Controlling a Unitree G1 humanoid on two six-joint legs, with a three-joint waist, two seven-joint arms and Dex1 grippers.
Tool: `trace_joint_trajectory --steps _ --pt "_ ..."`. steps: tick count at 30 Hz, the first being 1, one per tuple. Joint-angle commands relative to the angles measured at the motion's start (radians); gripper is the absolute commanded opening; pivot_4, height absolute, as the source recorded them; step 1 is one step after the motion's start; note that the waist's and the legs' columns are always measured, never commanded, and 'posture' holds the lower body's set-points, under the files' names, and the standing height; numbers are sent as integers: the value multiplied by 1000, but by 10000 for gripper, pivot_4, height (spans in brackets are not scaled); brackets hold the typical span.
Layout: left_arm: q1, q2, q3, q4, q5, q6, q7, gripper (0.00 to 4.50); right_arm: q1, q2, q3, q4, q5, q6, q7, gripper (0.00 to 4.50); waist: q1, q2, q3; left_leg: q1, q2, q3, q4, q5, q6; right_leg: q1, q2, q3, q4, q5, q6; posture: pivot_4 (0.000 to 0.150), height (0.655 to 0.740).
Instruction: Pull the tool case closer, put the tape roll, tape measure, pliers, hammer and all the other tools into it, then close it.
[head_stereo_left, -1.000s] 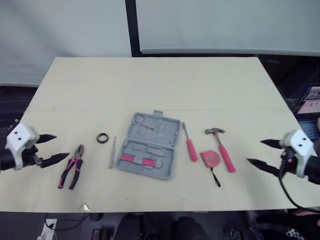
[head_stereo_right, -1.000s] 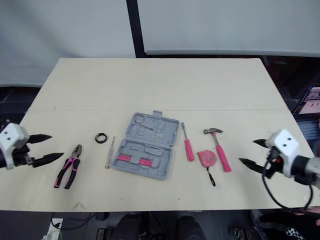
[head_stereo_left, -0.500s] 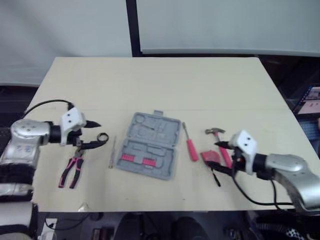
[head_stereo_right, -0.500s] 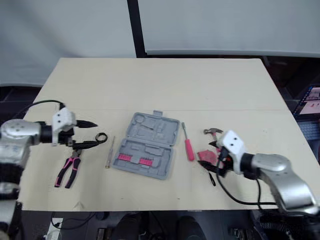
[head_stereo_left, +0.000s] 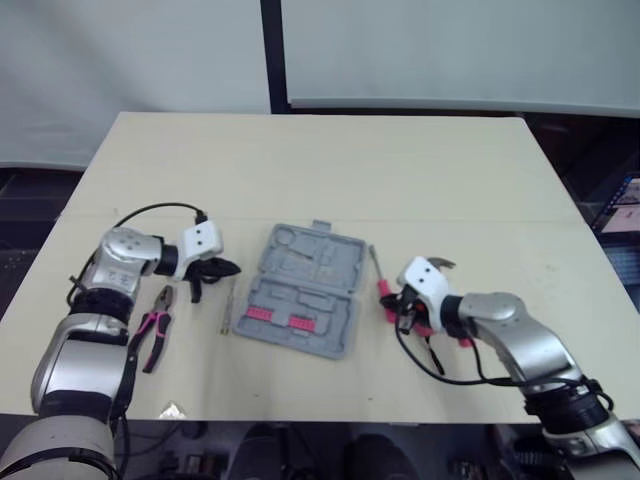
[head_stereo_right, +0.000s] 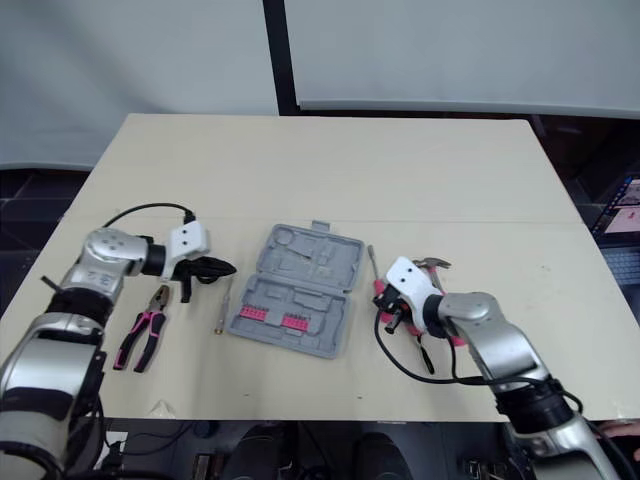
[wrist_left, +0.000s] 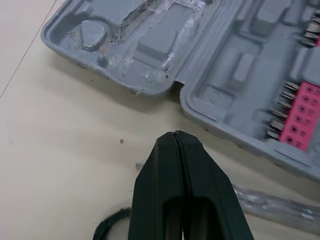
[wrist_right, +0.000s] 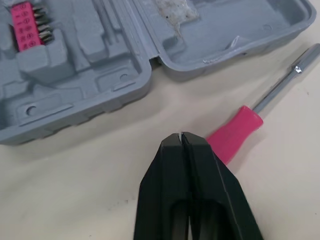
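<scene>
Fingers (wrist_left: 157, 195): pressed together on both sides, nothing held; left gripper (wrist_left: 174, 135) just beside the case's left edge, right gripper (wrist_right: 181, 136) just beside its right edge.
Table (head_stereo_left: 330, 170): bare beyond the tools.
Tool case (head_stereo_left: 300, 290): open flat at table centre, between the two grippers, not yet drawn near.
Hammer (head_stereo_right: 432, 263): right of the case, mostly behind the right arm.
Pliers (head_stereo_left: 152, 330): far left, apart from the case.
Screwdriver (wrist_right: 232, 137): touching or almost touching the right fingertips.
Tape measure (head_stereo_right: 423, 353): largely covered; strap trailing toward the near edge.
Tape roll (wrist_left: 106, 228): under the left fingers.
Risk: uneven drag likely to spin the case; closed tips likely to slip off the smooth rim and shove the screwdriver or roll away.
</scene>
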Motion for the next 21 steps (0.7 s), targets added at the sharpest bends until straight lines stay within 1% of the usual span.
trace_joint_trajectory --steps 1,9,14,18,21 --pt "-34 -17 -1 47 29 -22 43 0 -26 23 12 15 -26 -3 -20 296 0 0 0 0 0 0 0 0 0 0 0 0 0 0 0 1500 7400" --pt "-52 -63 -6 93 68 -35 93 0 -46 64 41 66 -74 -5 -36 296 -1 0 0 0 0 0 0 0 0 -2 0 -1 2 0 0 1500 7400" --pt "-50 -70 -16 108 97 -56 112 0 -58 91 48 82 -93 -6 -34 296 -1 0 0 0 1 0 0 0 0 -2 0 -1 2 0 0 1500 7400" --pt "-64 -81 -16 130 114 -49 170 0 -68 109 60 102 -110 -15 -34 296 -1 0 0 0 1 0 0 0 0 -2 0 -2 2 0 0 1500 7400" --pt "-68 -79 -10 137 111 -50 159 0 -75 114 60 108 -117 -19 -30 296 0 0 0 0 0 0 0 0 0 -2 0 -2 2 0 0 1500 7400"
